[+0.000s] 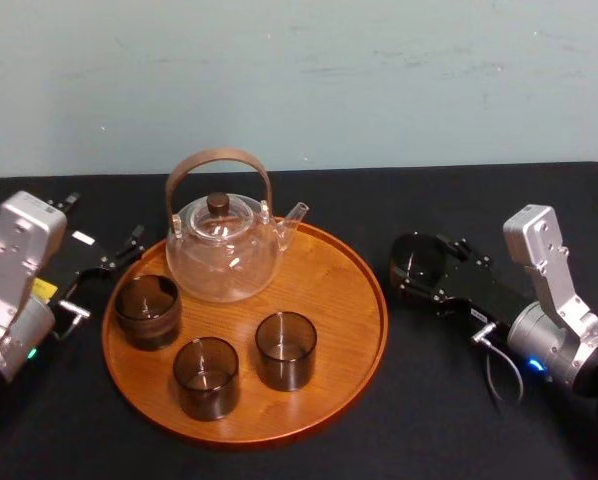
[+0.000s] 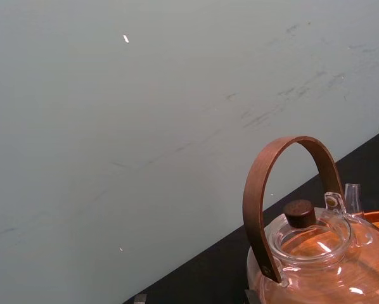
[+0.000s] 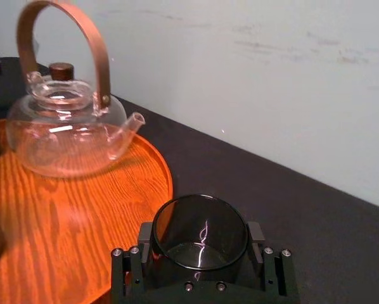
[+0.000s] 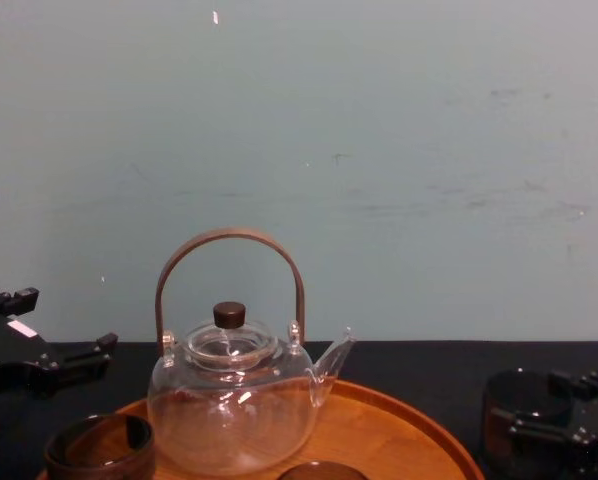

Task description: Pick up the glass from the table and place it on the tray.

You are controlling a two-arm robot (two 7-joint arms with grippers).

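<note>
Right end effector [image 1: 419, 270] is clenching the dark smoked cylindrical glass [image 3: 199, 231] by its sides, over the black-cloth worktop [image 1: 459, 410], just off the right rim of the round orange-brown wooden tray [image 1: 344, 290]. Left end effector [image 1: 107, 220] is idling released, just left of that tray.

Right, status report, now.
Right gripper shut on glass, off tray to its right. Left gripper open, parked left of tray. Teapot and three other glasses on tray; right part bare.
</note>
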